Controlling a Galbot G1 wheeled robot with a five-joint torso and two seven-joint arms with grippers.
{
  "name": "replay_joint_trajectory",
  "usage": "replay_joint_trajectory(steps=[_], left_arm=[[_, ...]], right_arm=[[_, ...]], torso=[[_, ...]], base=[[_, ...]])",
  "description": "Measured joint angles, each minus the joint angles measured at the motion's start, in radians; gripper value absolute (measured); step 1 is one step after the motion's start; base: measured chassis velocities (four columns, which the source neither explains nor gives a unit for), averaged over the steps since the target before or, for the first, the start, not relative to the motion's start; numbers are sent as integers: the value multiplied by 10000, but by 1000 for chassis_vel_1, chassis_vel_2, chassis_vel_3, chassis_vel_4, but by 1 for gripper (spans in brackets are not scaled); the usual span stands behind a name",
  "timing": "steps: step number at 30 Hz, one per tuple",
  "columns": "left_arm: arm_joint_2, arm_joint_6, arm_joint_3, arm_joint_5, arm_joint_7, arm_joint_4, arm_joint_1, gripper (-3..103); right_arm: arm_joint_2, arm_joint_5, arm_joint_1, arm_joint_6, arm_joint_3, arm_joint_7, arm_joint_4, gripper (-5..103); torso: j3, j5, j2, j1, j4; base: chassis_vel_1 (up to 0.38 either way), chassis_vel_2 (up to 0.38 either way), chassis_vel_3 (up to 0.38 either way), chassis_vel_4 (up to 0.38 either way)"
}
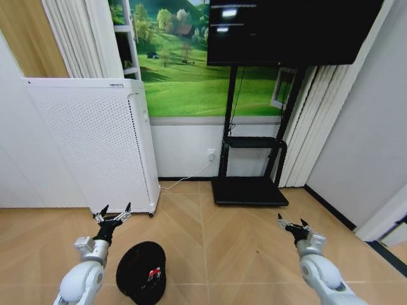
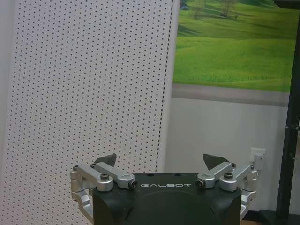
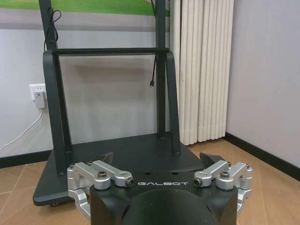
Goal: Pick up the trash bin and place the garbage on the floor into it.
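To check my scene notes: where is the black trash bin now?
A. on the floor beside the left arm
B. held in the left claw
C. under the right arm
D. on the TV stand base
A: the trash bin stands on the floor beside the left arm; the left claw is open and empty.

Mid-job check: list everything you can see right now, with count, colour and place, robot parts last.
trash bin: one, black, on the floor by the left arm, something red-and-white inside
perforated appliance: one, white, left, against the wall
TV stand: one, black, centre back, screen above
wall socket: one, white, plugged, left of the stand
vertical blinds: white, right corner
left hand: open, raised before the appliance
right hand: open, raised over bare floor
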Motion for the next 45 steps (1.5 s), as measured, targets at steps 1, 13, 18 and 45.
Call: replay_joint_trajectory(steps=[1,13,18,45], left_arm=[[0,0,0,0,0,0,0,100],[0,5,-4,0,-2,-7,3,100],[0,5,-4,0,-2,-7,4,100],[0,6,-5,1,-2,-9,5,100]], right_arm=[[0,0,0,0,0,0,0,100],[0,0,0,0,0,0,0,100],[-1,0,0,0,0,0,0,100],[-1,0,0,0,0,0,0,100]], torso=[[0,0,0,0,0],[401,0,535,133,0],[513,0,700,185,0],[1314,0,1856,540,0]], base=[[0,0,0,0],[0,0,0,0],[0,0,0,0],[0,0,0,0]])
